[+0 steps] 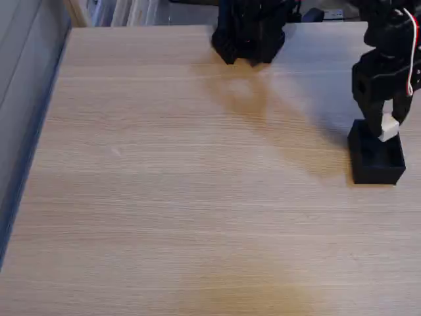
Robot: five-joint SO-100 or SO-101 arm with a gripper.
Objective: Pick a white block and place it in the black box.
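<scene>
item: gripper [388,128] grasping white block [389,128], black box [375,160] directly beneath; risk: block sits near box's rim, off-centre release could bounce it outside.

In the fixed view the arm [388,59] above the box [376,161] is cut off by the top and right edges, so its upper links are lost. The base [250,29], up and left of the box, is cropped at the top. The gripper [387,128] over the box hides part of the block [389,128]; the fingertips blur into the dark body. The box's inside is too dark to read. The table [197,197] runs off the bottom and right edges.
</scene>
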